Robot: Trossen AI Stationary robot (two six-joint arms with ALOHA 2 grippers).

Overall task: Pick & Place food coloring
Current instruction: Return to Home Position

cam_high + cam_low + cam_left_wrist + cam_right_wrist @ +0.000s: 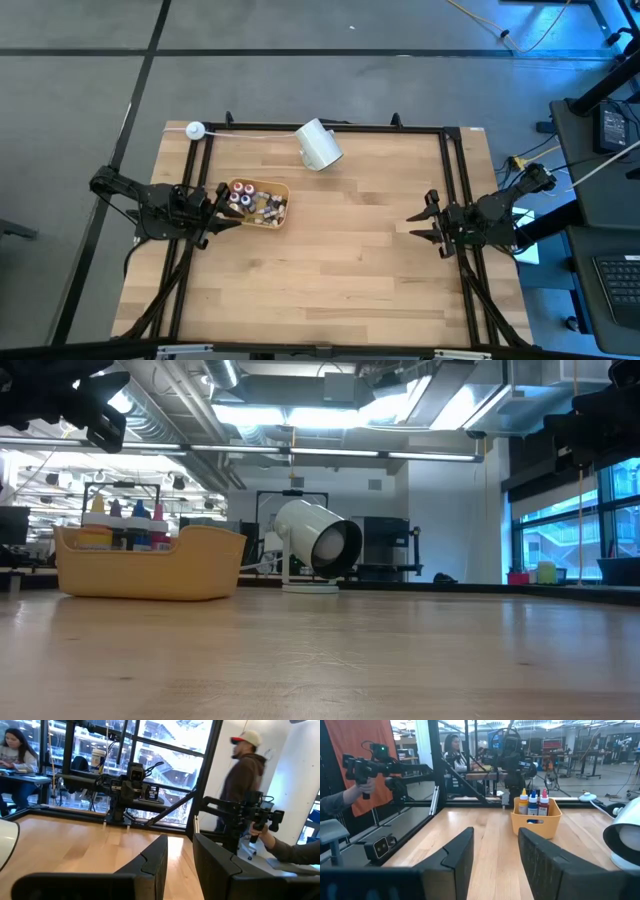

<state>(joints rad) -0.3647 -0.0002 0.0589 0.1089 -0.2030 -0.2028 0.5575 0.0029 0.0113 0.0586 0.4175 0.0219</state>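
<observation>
The food coloring bottles [256,203] are contained in the yellow bin [284,189]. The left gripper [222,207] is positioned just beside the bin, fingers partly parted and empty. The right gripper [418,225] is held near the right edge of the table [340,280], likewise parted, nothing gripped.

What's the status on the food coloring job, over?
Left gripper by yellow bin, jaws open, empty. Right gripper far right, jaws open, empty. Food coloring bottles in bin. White lamp on its base, apart.

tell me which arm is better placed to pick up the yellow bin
Left. The left gripper is open right beside the bin; the right gripper, also open, sits far across the table.
</observation>
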